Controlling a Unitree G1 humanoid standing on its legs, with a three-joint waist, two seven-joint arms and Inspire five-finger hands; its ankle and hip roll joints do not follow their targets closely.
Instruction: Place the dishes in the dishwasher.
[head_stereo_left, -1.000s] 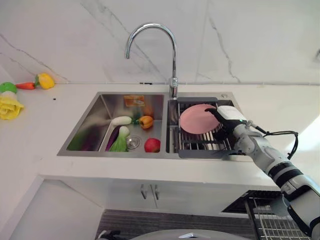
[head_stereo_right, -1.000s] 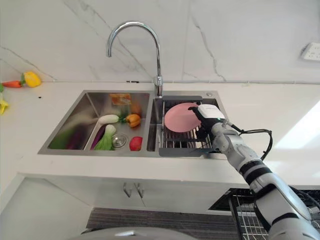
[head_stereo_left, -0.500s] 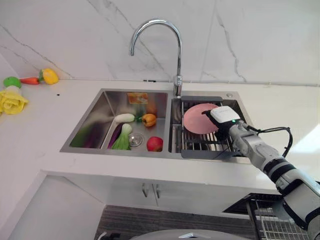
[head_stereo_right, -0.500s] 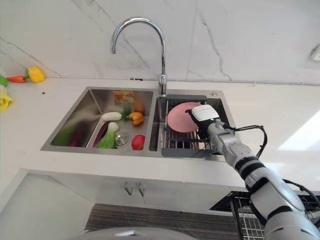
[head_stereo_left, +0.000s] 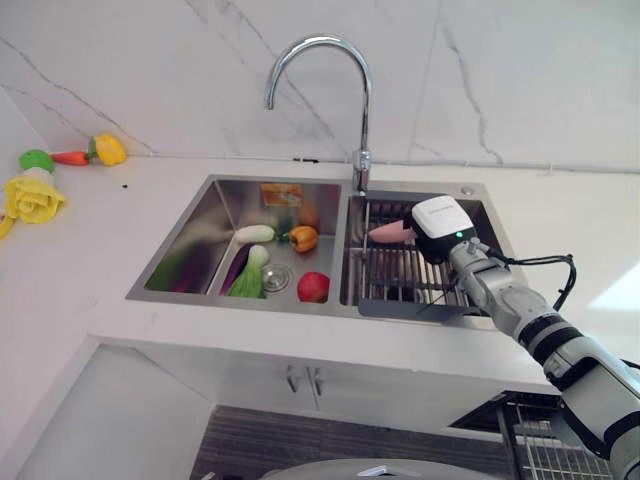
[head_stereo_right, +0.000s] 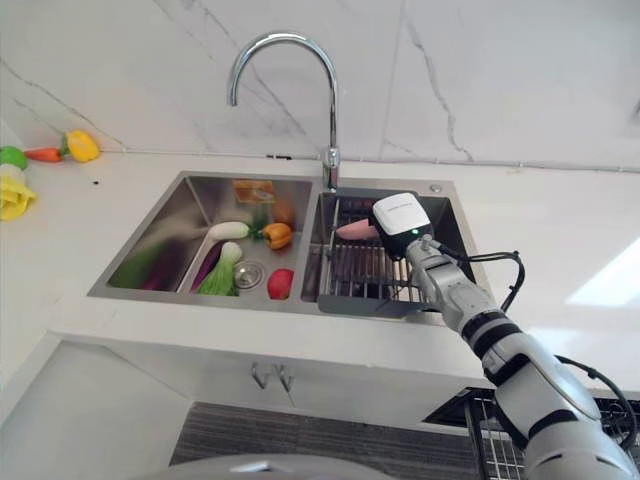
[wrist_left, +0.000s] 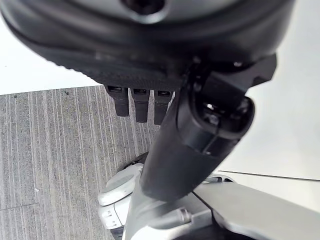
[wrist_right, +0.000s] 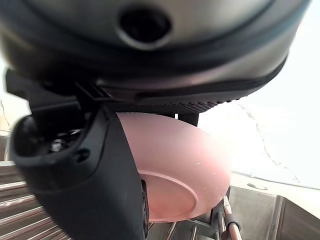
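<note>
We see our right hand (head_stereo_left: 443, 228) reaching over the right basin of the sink (head_stereo_left: 190, 236), above the dish rack (head_stereo_left: 405, 277) that sits in that basin. Its thumb and fingers are clamped on the pink plate (wrist_right: 180, 170): in the right wrist view the thumb lies across the plate's underside and the plate's foot ring shows just beside it, with the rack's bars below. From the head camera the plate shows as a pink sliver (head_stereo_left: 390, 232) poking out at nine o'clock from the hand, turned nearly edge-on and apparently lifted clear of the rack bars, though we cannot be sure it touches nothing.

The faucet (head_stereo_left: 335, 90) arches over the divider between the basins, at twelve o'clock from the rack. In the left basin lie toy vegetables: a white radish (head_stereo_left: 254, 234), an orange pepper (head_stereo_left: 301, 238), a green leafy piece (head_stereo_left: 247, 280) and a red tomato (head_stereo_left: 313, 287) near the drain.

At ten o'clock on the countertop (head_stereo_left: 90, 260), well apart from the sink, lie a yellow flower-like piece (head_stereo_left: 33, 198), a green piece (head_stereo_left: 37, 159), a carrot (head_stereo_left: 70, 157) and a yellow pepper (head_stereo_left: 108, 149).

Our left hand (wrist_left: 142, 102) hangs over the grey floor (wrist_left: 55, 145), its fingers straight and holding nothing.

At five o'clock, below the counter, a wire dishwasher rack (head_stereo_left: 545, 440) shows.
</note>
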